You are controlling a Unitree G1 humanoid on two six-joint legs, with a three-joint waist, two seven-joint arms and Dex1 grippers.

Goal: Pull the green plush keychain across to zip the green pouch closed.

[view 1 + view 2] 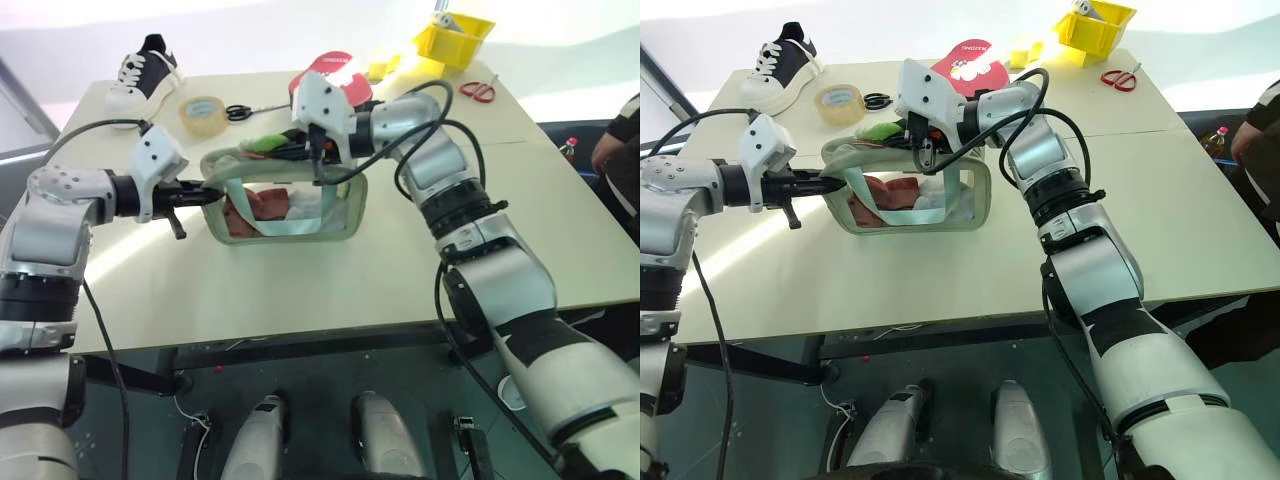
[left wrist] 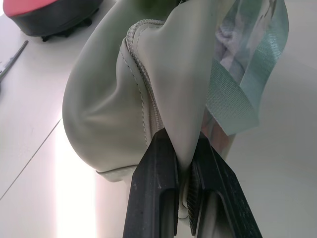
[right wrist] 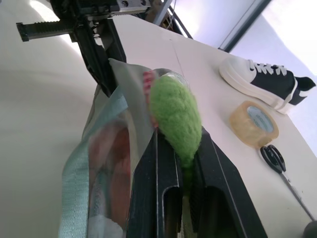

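The green pouch [image 1: 352, 212], pale sage with a clear window and a teal strap, stands on the table's middle with red and white contents inside. My left gripper [image 2: 184, 171] is shut on a fold of fabric at the pouch's left end [image 2: 104, 109]. Along the pouch's top edge lies the green plush keychain [image 3: 176, 116], a fuzzy lime blob. My right gripper [image 3: 185, 166] reaches in from the right and is shut on the blob's lower end. From the head views the keychain [image 1: 264, 143] sits above the pouch's left half, just left of the right hand.
Behind the pouch lie a tape roll [image 1: 203, 113], black scissors [image 1: 240, 112], a black-and-white sneaker [image 1: 145, 70] and a red round case [image 1: 335, 72]. A yellow bin [image 1: 455, 38] and red scissors [image 1: 478, 90] are back right. A person [image 1: 622, 140] stands at the right edge.
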